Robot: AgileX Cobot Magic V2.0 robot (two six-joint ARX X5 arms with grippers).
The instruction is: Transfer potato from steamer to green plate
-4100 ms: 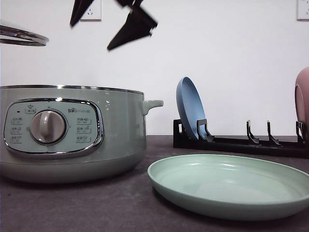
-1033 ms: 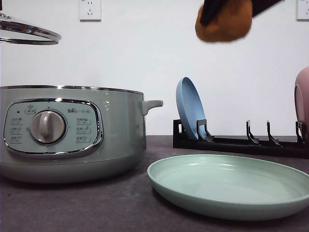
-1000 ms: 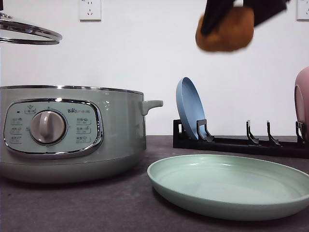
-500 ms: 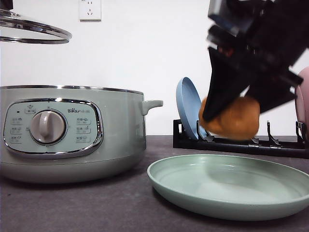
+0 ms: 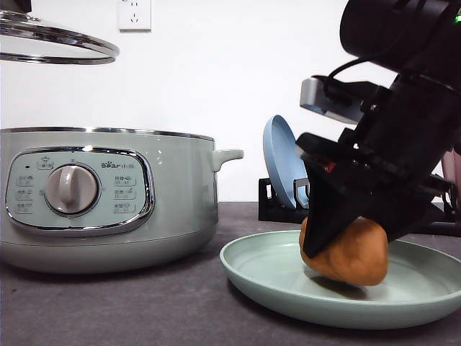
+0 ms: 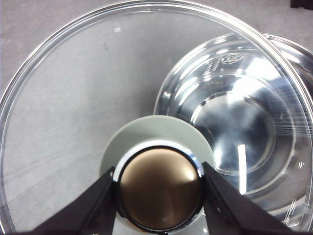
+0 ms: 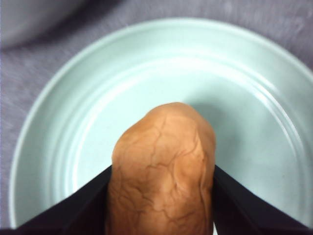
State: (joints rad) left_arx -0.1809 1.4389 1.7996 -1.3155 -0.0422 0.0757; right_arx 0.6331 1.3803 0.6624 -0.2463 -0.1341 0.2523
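Note:
The orange-brown potato [image 5: 349, 254] [image 7: 161, 166] sits low inside the pale green plate [image 5: 263, 277] [image 7: 49, 122], at or just above its floor. My right gripper [image 5: 356, 238] [image 7: 161, 208] is shut on the potato, one black finger on each side. The sage-green steamer [image 5: 173, 187] stands at the left with its shiny inner pot [image 6: 234, 127] uncovered. Above it hangs the glass lid [image 5: 57, 47] [image 6: 73, 98], tilted a little. My left gripper [image 6: 159, 186] is shut on the lid's knob.
A black dish rack [image 5: 277, 205] runs along the back behind the green plate, with a blue plate [image 5: 282, 162] standing upright in it. The steamer's side handle [image 5: 227, 156] juts toward the plate. Dark tabletop lies between steamer and plate.
My right gripper has come down with the potato from high over the table into the green plate. The lid in my left gripper has drifted slightly to the right.

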